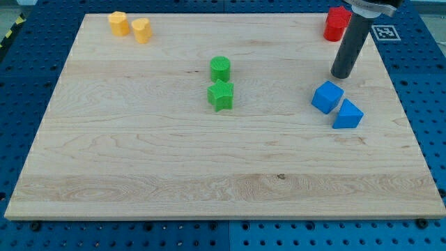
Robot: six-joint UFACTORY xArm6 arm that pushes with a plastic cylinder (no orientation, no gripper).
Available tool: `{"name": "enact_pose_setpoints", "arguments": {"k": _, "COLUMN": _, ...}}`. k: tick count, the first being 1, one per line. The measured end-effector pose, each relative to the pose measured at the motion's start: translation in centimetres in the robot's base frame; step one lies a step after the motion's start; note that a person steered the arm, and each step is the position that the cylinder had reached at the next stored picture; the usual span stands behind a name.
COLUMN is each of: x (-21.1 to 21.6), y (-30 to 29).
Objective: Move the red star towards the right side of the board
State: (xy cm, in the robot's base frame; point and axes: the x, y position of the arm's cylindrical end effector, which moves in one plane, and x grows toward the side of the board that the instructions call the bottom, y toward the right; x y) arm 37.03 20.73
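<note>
A red block [336,24] stands near the board's top right corner; the rod partly hides it, but I can see it is a cylinder. My tip [341,74] rests on the board below the red block, apart from it, and just above the blue cube [327,97].
A blue triangular block [348,115] lies right of the blue cube. A green cylinder [220,68] and a green star [221,95] sit mid-board. Two yellow blocks [119,23] [141,31] stand at the top left. The wooden board [139,160] lies on a blue pegboard table.
</note>
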Motion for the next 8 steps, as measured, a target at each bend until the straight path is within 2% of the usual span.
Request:
{"name": "enact_pose_setpoints", "arguments": {"k": 1, "x": -0.6, "y": -1.2}}
{"name": "enact_pose_setpoints", "arguments": {"k": 2, "x": -4.3, "y": -5.3}}
{"name": "enact_pose_setpoints", "arguments": {"k": 3, "x": -9.5, "y": -7.2}}
{"name": "enact_pose_setpoints", "arguments": {"k": 4, "x": -15.9, "y": -6.6}}
{"name": "enact_pose_setpoints", "arguments": {"k": 5, "x": -17.7, "y": -6.2}}
{"name": "enact_pose_setpoints", "arguments": {"k": 8, "x": -17.9, "y": -4.2}}
